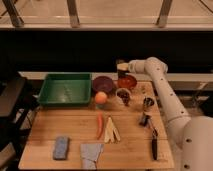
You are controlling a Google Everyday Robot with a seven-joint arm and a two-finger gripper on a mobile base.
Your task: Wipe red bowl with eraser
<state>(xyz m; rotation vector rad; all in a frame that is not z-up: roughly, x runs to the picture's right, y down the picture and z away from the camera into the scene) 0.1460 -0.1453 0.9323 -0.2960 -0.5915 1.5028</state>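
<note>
The red bowl (pixel 127 82) sits at the back of the wooden table (pixel 60 125), right of the dark purple bowl (pixel 103 83). The white arm reaches in from the right. My gripper (pixel 121 69) is at the red bowl's back left rim, well above it. It is shut on the eraser (pixel 121 71), a small tan block with a dark lower part that hangs over the bowl's left edge. I cannot tell whether the eraser touches the bowl.
A green tray (pixel 65 89) stands back left. An orange fruit (pixel 101 97), a pale-rimmed cup with dark contents (pixel 123 95) and a small metal cup (pixel 148 102) stand in front of the bowls. A carrot (pixel 99 124), blue pad (pixel 61 147), grey cloth (pixel 91 154) and dark tool (pixel 154 145) lie nearer.
</note>
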